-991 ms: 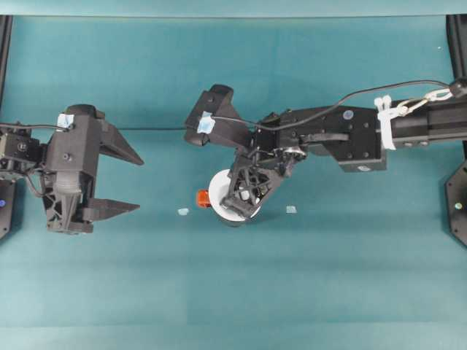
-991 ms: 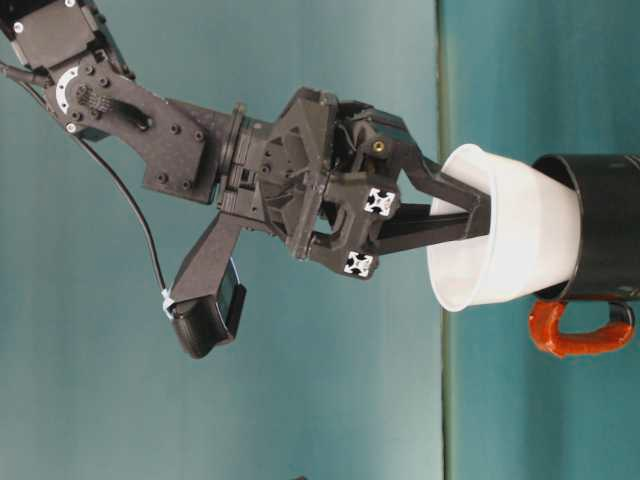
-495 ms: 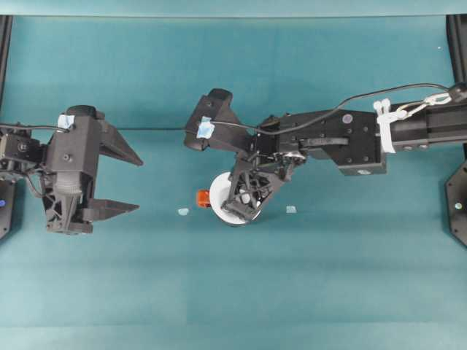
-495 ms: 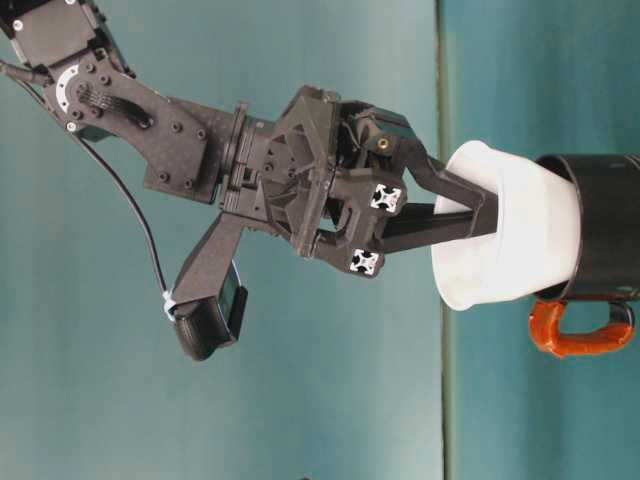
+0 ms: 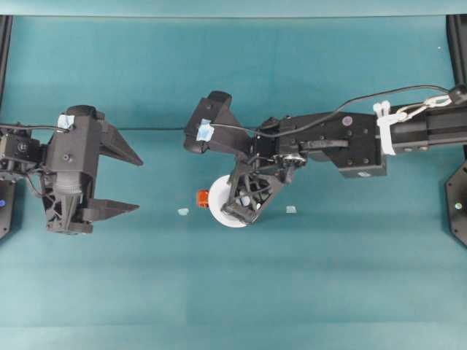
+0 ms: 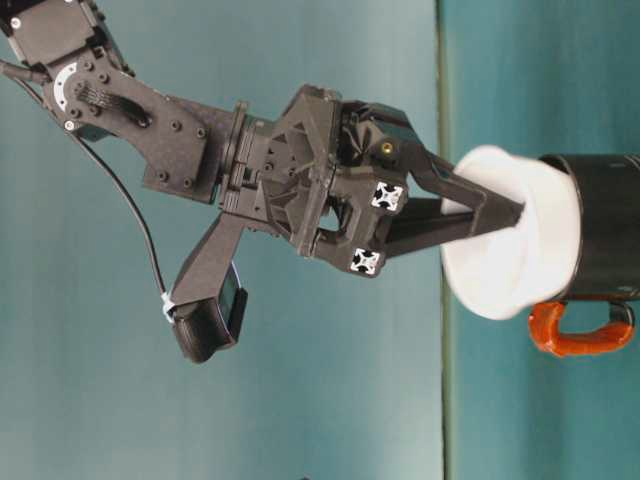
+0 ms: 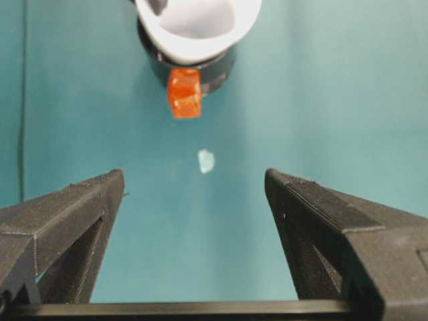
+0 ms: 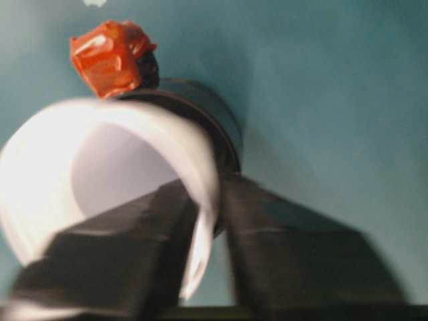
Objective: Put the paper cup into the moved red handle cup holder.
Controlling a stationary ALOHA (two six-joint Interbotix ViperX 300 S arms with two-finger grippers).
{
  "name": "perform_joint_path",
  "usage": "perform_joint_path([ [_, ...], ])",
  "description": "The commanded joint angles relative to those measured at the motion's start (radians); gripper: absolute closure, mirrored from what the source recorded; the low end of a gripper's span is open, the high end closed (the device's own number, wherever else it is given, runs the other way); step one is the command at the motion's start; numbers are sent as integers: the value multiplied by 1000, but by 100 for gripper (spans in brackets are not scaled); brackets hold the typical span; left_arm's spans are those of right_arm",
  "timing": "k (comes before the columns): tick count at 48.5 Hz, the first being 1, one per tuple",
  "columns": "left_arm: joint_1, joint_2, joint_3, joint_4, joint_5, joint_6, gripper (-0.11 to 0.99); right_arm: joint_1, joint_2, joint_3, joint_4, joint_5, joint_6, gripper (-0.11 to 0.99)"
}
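The white paper cup (image 5: 219, 209) stands tilted with its base in the mouth of the black red handle cup holder (image 6: 608, 232), whose orange-red handle (image 5: 203, 197) points toward the left arm. My right gripper (image 5: 245, 210) is shut on the cup's wall, one finger (image 8: 120, 254) inside the cup (image 8: 53, 160) and the other outside, next to the holder (image 8: 217, 124). Well to the left of the cup, my left gripper (image 5: 124, 179) is open and holds nothing. The left wrist view looks between its fingers (image 7: 73, 214) at the cup (image 7: 200, 23), holder (image 7: 217, 70) and handle (image 7: 184, 92).
Two small pale scraps (image 5: 182, 211) lie on the teal table, one left of the holder and one right of it (image 5: 291, 209). Black frame posts stand at the far left (image 5: 4, 44) and far right (image 5: 458, 44) edges.
My right gripper has tipped the cup further in the holder, so its opening has turned more toward the table-level camera. The left arm has not moved.
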Motion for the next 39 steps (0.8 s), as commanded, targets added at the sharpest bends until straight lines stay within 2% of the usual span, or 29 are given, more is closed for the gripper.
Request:
perform_joint_path([
  [1, 2, -3, -12, 2, -5, 0, -6, 12, -17, -11, 2, 0, -9, 78],
  [3, 2, -3, -12, 2, -5, 0, -6, 17, -18, -14, 2, 0, -8, 70],
  [12, 2, -8, -12, 2, -5, 0, -6, 31, -37, -31, -3, 9, -3, 16],
  [14, 0, -8, -12, 2, -6, 0, -6, 32, -41, -35, -3, 14, -3, 7],
  [20, 2, -8, -12, 2, -5, 0, -6, 32, -49, -43, -3, 21, -5, 10],
  [39, 2, -8, -11, 2, -5, -2, -6, 32, -58, -46, -6, 21, -9, 10],
])
